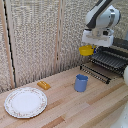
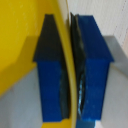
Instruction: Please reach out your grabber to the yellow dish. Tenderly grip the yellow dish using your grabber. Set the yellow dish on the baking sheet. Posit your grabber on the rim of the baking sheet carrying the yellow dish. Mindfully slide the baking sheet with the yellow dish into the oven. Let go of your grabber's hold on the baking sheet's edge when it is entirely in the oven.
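Because the wrist view sits right at the fingers [image 2: 92,75], start there: you can see the two blue pads closed tight on the thin wall of the yellow dish [image 2: 20,45], one pad inside the rim and one outside, with no gap left between them and the wall. That pinch is on an edge only, so your main risk, as I judge it, is the dish pivoting or slipping out if you swing or descend sharply; a tilted release could also let it rock on the bars.

Further out, the exterior view gives you what the wrist camera cannot: the grabber [image 1: 92,46] holds the dish in the air, off the table [image 1: 60,107], just beside the near edge of the baking sheet [image 1: 106,64] and above it. That the dish hangs roughly level you can tell from this view. Behind the sheet the oven [image 1: 120,47] is only partly in frame. The blue cup [image 1: 81,83] stands near the sheet's front edge, so keep your descent clear of it.
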